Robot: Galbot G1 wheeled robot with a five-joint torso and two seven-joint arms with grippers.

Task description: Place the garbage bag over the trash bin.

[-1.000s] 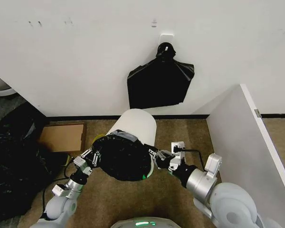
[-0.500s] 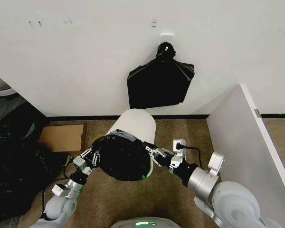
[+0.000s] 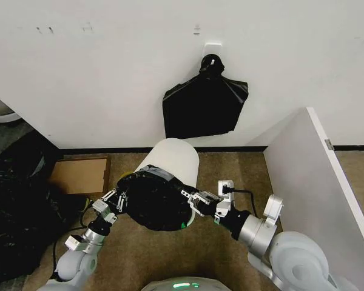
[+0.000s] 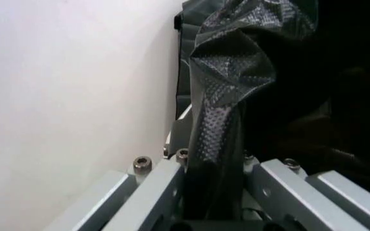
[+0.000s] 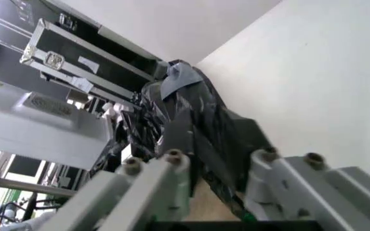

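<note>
— Stretching it, are they?
— Yes: left gripper [image 3: 117, 200] pinches and right gripper [image 3: 194, 202] is closing on a fold of the garbage bag [image 3: 156, 200], spread across the mouth of the trash bin [image 3: 173, 159] by the wall's foot.
— Done?
— Mostly, I'd judge; the hem isn't tucked down.

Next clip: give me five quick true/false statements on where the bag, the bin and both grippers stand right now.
1. The garbage bag covers the mouth of the trash bin. True.
2. The left gripper is shut on the bag's edge. True; the left wrist view shows film pinched between its fingers.
3. The right gripper hangs clear of the bin. False; it is at the bin's rim, with bag film between its fingers.
4. The bin stands upright on a table. False; it is tilted towards the robot, above the floor.
5. A knotted black bag hangs on the wall. True.
</note>
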